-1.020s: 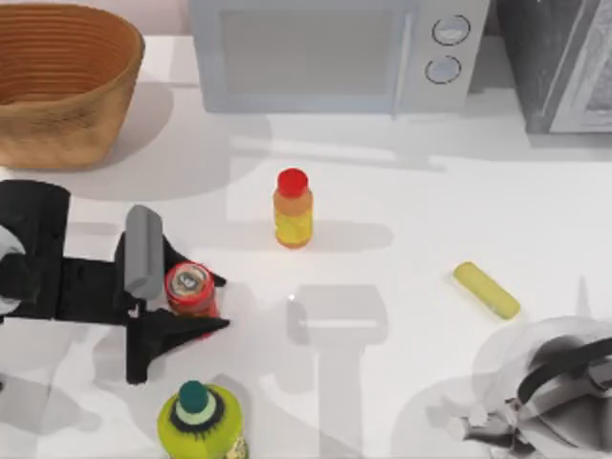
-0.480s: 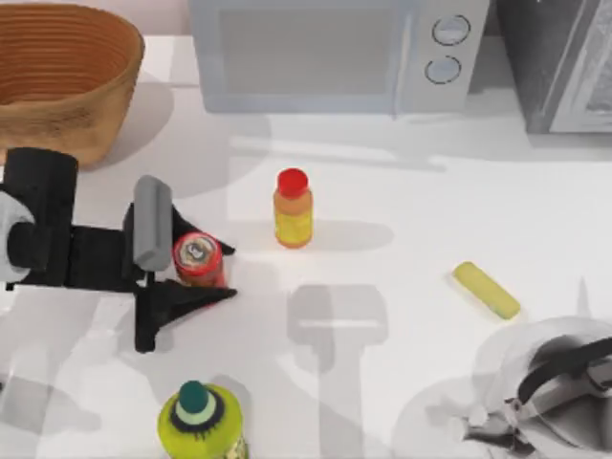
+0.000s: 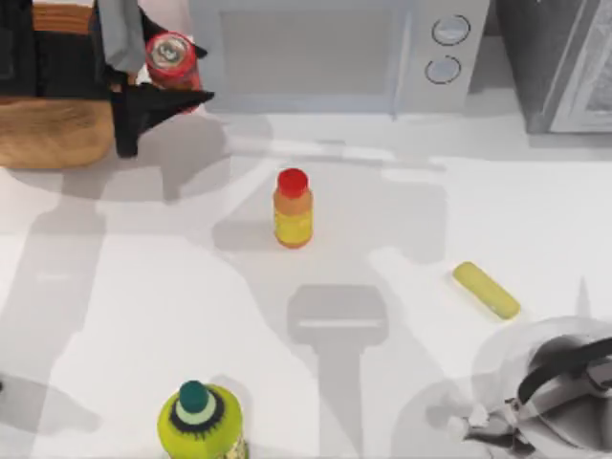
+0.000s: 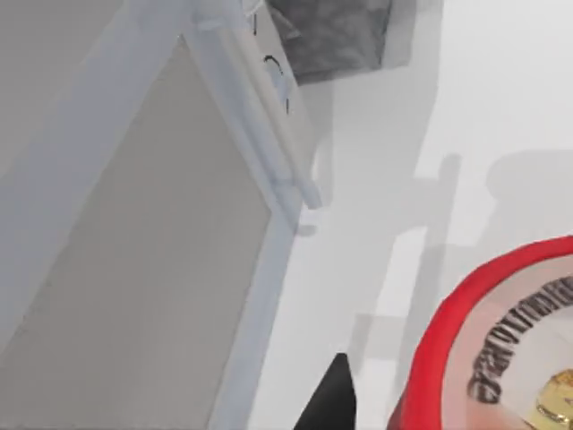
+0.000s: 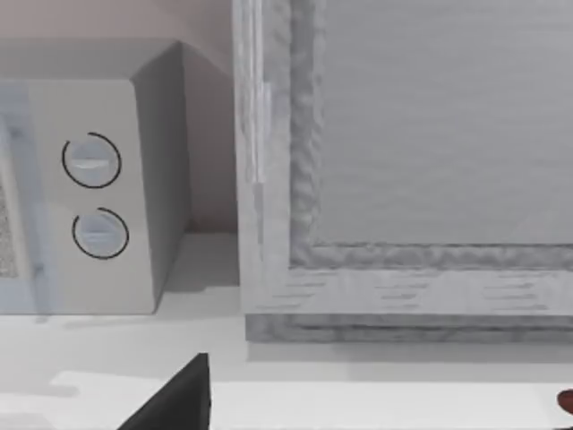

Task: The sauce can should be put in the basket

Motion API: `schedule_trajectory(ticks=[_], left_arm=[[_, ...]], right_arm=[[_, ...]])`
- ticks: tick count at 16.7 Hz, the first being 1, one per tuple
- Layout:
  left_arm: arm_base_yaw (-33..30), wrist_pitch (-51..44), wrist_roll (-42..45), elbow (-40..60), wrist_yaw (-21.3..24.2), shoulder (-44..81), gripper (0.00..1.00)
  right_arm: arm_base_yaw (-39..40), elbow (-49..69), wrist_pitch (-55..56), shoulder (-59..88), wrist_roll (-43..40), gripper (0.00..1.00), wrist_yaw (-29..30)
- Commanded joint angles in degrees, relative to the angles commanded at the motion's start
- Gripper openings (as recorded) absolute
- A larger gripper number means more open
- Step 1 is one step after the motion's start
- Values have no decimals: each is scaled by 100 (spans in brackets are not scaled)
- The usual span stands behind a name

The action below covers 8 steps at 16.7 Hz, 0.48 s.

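Sauce can [image 3: 170,55] clamped in left gripper [image 3: 158,75], lifted at far left by basket [image 3: 53,134] rim; drop-in left. Right gripper [image 3: 478,426] parked near right, fingers unclear.

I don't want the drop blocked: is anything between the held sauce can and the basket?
Nothing visible. The left gripper holds the sauce can raised beside the basket, near its right rim, with only open air between them. The right arm is parked at the table's lower right.

I saw bright, even light on the glossy white table [image 3: 402,287]; soft grey shadows overlapped across it, one trailing right of the small orange-yellow red-capped bottle [image 3: 293,208]. No glare showed.
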Motion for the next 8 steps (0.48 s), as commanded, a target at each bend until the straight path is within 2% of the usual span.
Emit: schedule_trajectory(ticks=[4,8], left_arm=[[904,-1425,-636,1809,-123,152,0],[1906,-2641,-1403,2936,-255,319,0]], right_arm=[[0,0,0,0,0,100,0],[0,0,0,0,0,100,0]])
